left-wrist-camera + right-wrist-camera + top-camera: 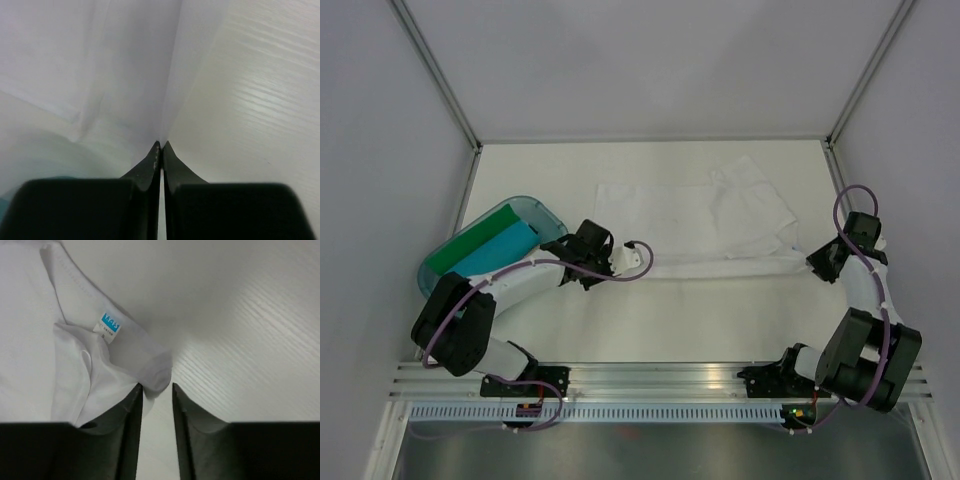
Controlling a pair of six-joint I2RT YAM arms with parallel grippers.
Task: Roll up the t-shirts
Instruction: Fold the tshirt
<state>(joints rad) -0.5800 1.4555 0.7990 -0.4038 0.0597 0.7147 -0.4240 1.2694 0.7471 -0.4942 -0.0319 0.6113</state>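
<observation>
The white t-shirt (690, 225) lies right of the tub (536, 204), its nearer end clamped in the left gripper (161, 144); the right gripper (157, 386), jaws slightly apart at the far collar, should bite cloth before rolling.

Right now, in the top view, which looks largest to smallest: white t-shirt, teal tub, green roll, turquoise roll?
1. white t-shirt
2. teal tub
3. green roll and turquoise roll, which look about alike.

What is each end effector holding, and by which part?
The left end effector is shut on the white t-shirt, pinching a thin edge. The right end effector has its jaws apart at the collar, gripping nothing clearly.
</observation>
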